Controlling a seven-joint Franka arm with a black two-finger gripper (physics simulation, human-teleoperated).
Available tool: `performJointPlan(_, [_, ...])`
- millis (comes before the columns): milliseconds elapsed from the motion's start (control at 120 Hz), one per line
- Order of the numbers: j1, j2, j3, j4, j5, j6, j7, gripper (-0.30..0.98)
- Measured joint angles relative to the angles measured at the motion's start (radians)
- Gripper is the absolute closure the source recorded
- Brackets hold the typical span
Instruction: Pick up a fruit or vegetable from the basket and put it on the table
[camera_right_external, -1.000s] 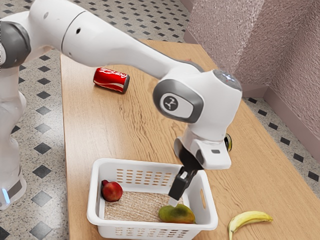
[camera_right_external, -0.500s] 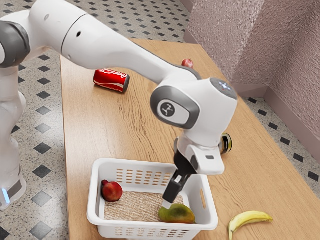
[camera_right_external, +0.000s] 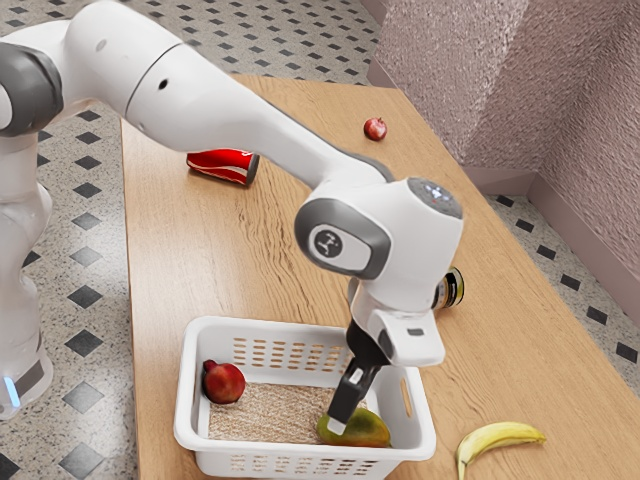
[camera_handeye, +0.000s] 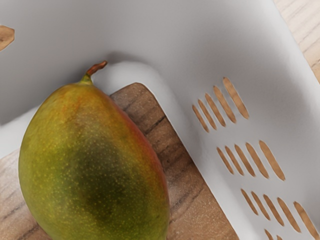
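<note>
Down inside the white basket (camera_right_external: 270, 325), my gripper (camera_right_external: 341, 418) is at the green-and-red mango (camera_right_external: 368, 430), overlapping its end on the exterior view's left. Whether it touches the fruit is unclear. A dark red round fruit (camera_right_external: 225, 384) lies in the basket's corner on the exterior view's left. In the wrist view the mango (camera_handeye: 95, 165) looms large under the hand with its brown stem showing, close to the slotted basket wall (camera_handeye: 200, 50). The table (camera_right_external: 200, 250) extends around the basket.
A banana (camera_right_external: 500, 435) lies beside the basket toward the exterior view's right. Behind the hand is a dark jar (camera_right_external: 455, 287). A red can (camera_right_external: 225, 166) lies near the arm, and a small reddish round item (camera_right_external: 375, 128) rests at the far end.
My hand has moved down and toward the exterior view's left, from above the mango to against its outline. The mango has not visibly moved.
</note>
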Motion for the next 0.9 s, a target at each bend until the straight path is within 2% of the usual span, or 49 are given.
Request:
performJointPlan(633, [0.010,-0.010,0.039,-0.023,0.007,0.052,0.006,0.00])
performJointPlan(900, [0.048,0.015,0.036,-0.020,-0.014,0.068,0.019,0.00])
